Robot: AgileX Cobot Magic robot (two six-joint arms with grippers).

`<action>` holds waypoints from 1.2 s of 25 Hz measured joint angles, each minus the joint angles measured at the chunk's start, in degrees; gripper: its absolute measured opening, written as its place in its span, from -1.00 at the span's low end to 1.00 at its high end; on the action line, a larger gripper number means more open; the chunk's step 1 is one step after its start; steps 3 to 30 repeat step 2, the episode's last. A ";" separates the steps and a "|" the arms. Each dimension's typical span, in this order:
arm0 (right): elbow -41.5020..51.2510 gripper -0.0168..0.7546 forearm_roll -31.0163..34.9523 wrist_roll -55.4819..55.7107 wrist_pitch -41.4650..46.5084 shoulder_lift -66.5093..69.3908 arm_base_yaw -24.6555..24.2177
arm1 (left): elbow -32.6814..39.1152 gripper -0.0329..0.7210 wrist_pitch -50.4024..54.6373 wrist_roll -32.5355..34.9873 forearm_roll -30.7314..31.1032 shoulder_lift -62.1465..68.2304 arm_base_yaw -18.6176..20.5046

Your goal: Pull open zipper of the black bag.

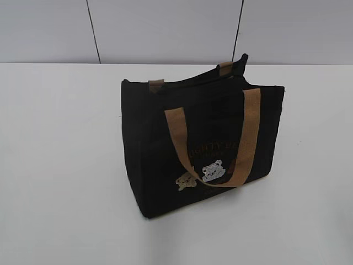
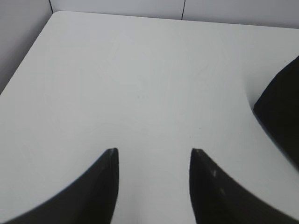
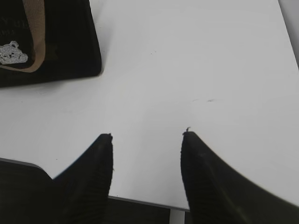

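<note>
You are looking at a wide, smooth white table (image 1: pixel 60 165) that fills most of every view; behind it runs a pale grey panelled wall (image 1: pixel 165 27) split by thin dark vertical seams. In the left wrist view the table's rounded far-left corner shows against that wall.

The small boxy black fabric bag (image 1: pixel 160 160) stands upright on the table, about the middle of the exterior view, well in front of the wall. Its near tan webbing handle (image 1: pixel 245 138) droops down over the front panel, looping past the embroidered tan bear (image 1: pixel 186 181) and white bear (image 1: pixel 213 171), under faint tan lettering. The far handle's tan ends peek above the top edge. Along that top edge lies the black zipper (image 1: pixel 190 81); you cannot make out its pull tab here, nor whether it is closed.

Your left gripper (image 2: pixel 154 151) hangs over bare table to the left of the bag, its two dark fingers spread apart with nothing between them. Your right gripper (image 3: pixel 147 135) hovers over bare table to the right of the bag, near the table's front edge, fingers likewise spread and empty.
</note>
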 joint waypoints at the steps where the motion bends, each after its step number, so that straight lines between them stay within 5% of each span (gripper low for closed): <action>1: 0.00 -0.01 0.00 0.00 0.00 0.00 0.00 | 0.00 0.04 0.00 0.00 0.00 0.00 0.00; 30: 0.00 -0.01 0.00 0.00 0.00 0.00 0.00 | 0.00 0.03 0.00 0.00 0.00 0.00 0.00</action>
